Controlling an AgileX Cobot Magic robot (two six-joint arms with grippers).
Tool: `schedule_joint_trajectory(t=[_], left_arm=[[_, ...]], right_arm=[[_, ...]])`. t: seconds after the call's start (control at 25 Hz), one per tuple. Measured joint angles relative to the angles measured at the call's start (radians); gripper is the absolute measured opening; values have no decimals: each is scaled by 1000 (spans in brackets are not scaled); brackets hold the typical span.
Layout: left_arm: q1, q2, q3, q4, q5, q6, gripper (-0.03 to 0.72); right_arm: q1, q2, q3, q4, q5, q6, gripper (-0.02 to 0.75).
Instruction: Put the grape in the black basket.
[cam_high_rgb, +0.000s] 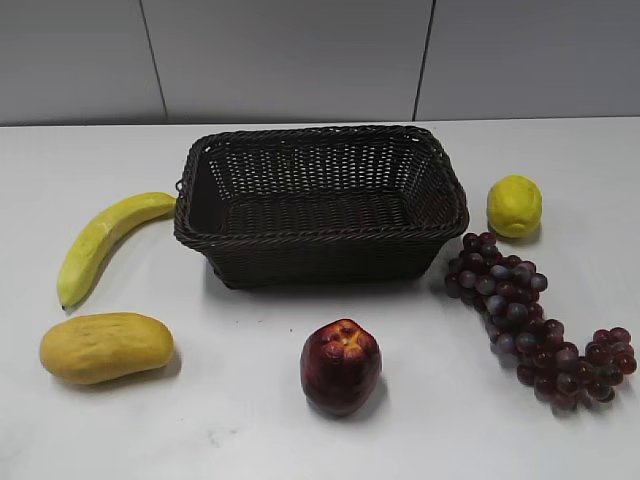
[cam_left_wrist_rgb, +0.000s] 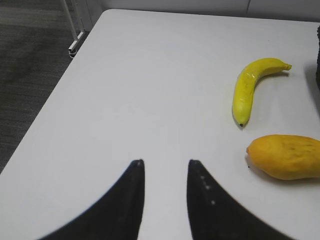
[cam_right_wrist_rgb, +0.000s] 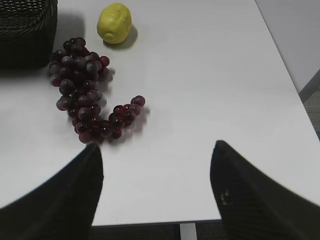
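Note:
The grape (cam_high_rgb: 530, 318), a long bunch of dark purple-red grapes, lies on the white table to the right of the black basket (cam_high_rgb: 320, 235). It also shows in the right wrist view (cam_right_wrist_rgb: 85, 100), beside the basket's corner (cam_right_wrist_rgb: 25, 27). My right gripper (cam_right_wrist_rgb: 157, 145) is open and empty, above the table's near edge, apart from the grape. My left gripper (cam_left_wrist_rgb: 165, 162) is open and empty above bare table at the left. Neither gripper shows in the exterior view.
A yellow lemon (cam_high_rgb: 514, 206) lies behind the grape. A dark red apple (cam_high_rgb: 341, 366) sits in front of the basket. A banana (cam_high_rgb: 105, 240) and a yellow-orange mango (cam_high_rgb: 106, 346) lie to the left. The table's edges show in both wrist views.

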Motion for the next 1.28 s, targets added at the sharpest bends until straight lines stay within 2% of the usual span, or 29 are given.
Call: schedule_joint_trajectory(t=[0.52,0.84,0.92,1.08,1.28], left_arm=[[0,0,0,0,0,0,236],[0,0,0,0,0,0,236],[0,0,0,0,0,0,236],[0,0,0,0,0,0,236],[0,0,0,0,0,0,236]], right_arm=[[1,56,0,0,0,1,507],[1,408,-28,0,-6,0,507],[1,500,-49,15,-25,0,533],[1,683,-108,56,-53,-6,644],[1,912,-183,111,-81,-93,659]])
